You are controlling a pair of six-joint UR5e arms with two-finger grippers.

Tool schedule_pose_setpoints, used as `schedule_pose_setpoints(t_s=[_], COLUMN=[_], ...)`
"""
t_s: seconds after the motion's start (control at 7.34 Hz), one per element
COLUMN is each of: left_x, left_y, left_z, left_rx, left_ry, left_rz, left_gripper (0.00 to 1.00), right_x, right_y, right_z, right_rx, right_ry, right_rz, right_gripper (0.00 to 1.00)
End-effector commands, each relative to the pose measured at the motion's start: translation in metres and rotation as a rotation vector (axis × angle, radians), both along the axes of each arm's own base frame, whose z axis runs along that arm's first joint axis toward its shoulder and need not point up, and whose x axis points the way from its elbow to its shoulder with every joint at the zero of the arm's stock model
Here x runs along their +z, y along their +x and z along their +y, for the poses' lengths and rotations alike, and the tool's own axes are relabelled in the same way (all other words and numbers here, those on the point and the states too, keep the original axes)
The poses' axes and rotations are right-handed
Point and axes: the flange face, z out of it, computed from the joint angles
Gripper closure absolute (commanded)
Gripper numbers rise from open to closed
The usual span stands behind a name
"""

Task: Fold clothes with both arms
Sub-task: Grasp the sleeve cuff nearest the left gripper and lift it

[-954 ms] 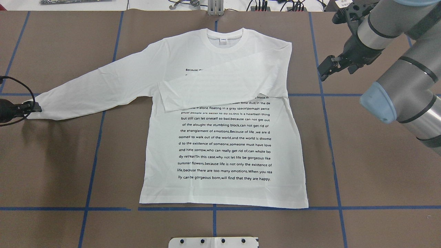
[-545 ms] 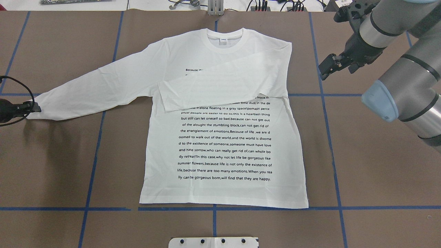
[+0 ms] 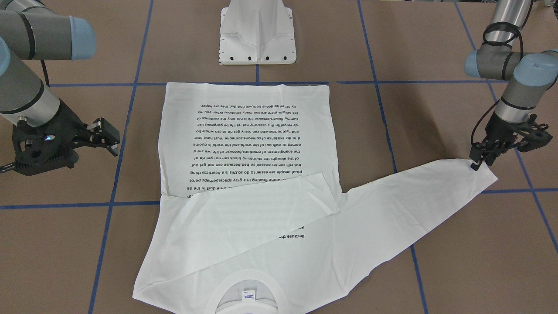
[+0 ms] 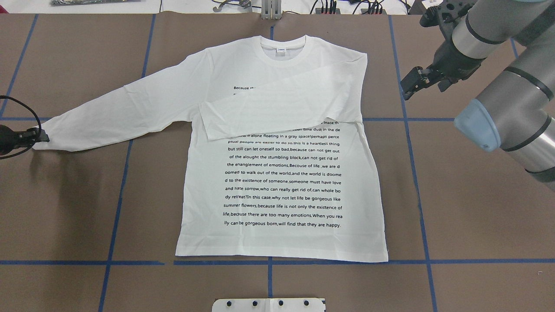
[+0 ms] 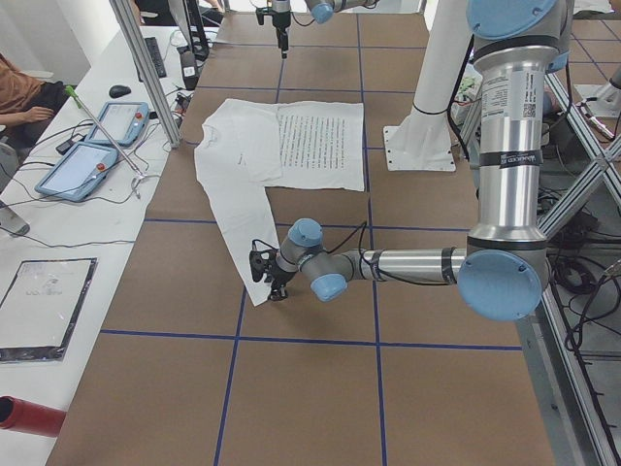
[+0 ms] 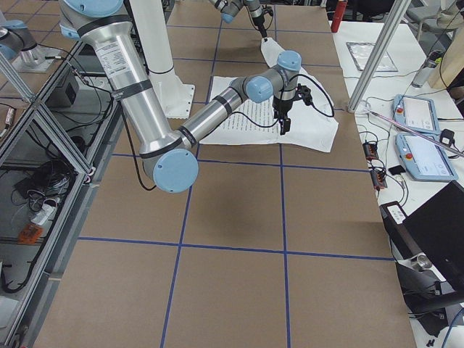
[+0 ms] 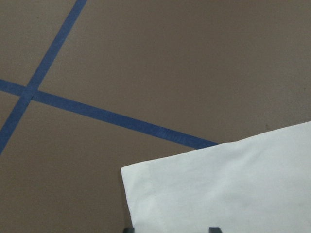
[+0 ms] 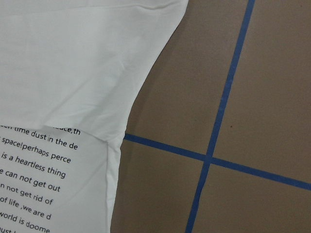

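The white long-sleeved T-shirt (image 4: 282, 182) lies flat on the brown table, black text facing up and collar (image 4: 284, 50) at the far side. One sleeve (image 4: 282, 108) is folded across the chest. The other sleeve (image 4: 121, 112) stretches out to the view's left. My left gripper (image 4: 41, 138) is at that sleeve's cuff (image 7: 218, 189). In the left wrist view its fingertips (image 7: 129, 229) stand apart over the cuff's end, so it is open. My right gripper (image 4: 409, 84) hovers open beside the shirt's shoulder, holding nothing. From the front, the left gripper (image 3: 476, 165) touches the cuff corner.
Blue tape lines (image 4: 269, 262) grid the table. The white pedestal base (image 3: 257, 30) stands at the robot's side of the shirt's hem. A side table with two tablets (image 5: 97, 146) and cables runs along the far edge. A person's arm (image 5: 19, 97) rests there.
The left gripper has closed a little at the cuff. The right gripper has stayed still. The shirt has not moved.
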Motion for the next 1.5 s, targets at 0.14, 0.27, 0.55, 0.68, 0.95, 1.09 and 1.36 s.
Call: schedule_pose_setpoints(t_s=[0.14,0.27,0.55,0.68,0.95,1.09,1.36], left_x=[0.000,0.001,-0.001,-0.003,-0.024,-0.049,-0.142], left_y=[0.001,0.002,0.002,0.002,0.005,0.012,0.029], left_z=[0.000,0.000,0.000,0.000,0.000,-0.004,-0.030], left_rx=[0.000,0.001,0.000,0.001,0.019,0.043,0.046], left_ry=[0.000,-0.004,-0.002,-0.001,0.017,0.017,-0.012], left_rz=[-0.002,-0.003,0.000,0.002,0.039,0.065,0.037], left_gripper=[0.44,0.50,0.83,1.00,1.00,1.00,1.00], right_x=[-0.001,-0.001,-0.001,-0.002,0.001,0.004,0.030], right_y=[-0.001,-0.001,0.000,-0.001,0.004,0.015,0.030], right_z=[-0.001,-0.001,-0.001,-0.001,-0.002,-0.003,0.014], right_rx=[0.000,0.000,0.002,0.000,0.006,0.022,0.028], right_ry=[0.002,0.003,0.003,0.003,-0.001,-0.007,-0.032], right_rz=[0.001,0.002,0.002,0.000,0.000,0.002,0.017], right_gripper=[0.00,0.00,0.00,0.00,0.00,0.00,0.00])
